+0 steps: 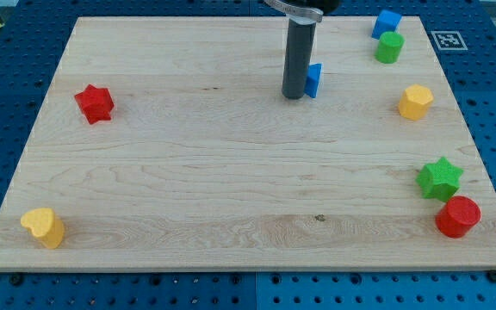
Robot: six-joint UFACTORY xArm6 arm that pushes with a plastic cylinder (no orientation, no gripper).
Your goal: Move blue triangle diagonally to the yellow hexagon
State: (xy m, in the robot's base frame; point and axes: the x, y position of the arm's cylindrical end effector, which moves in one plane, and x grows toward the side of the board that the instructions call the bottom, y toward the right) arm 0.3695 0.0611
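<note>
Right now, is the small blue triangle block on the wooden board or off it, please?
On it. The small blue triangle block sits on the wooden board near the view's top, immediately right of my tip.

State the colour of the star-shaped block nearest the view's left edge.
Red. The star shows clearly in the camera view, far from my tip.

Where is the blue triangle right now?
The blue triangle sits near the view's top, right of centre, touching my tip on its right, left of the yellow hexagon.

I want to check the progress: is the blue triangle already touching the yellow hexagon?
No, the blue triangle sits beside my tip near the view's top, with bare wood between it and the yellow hexagon at the right.
</note>
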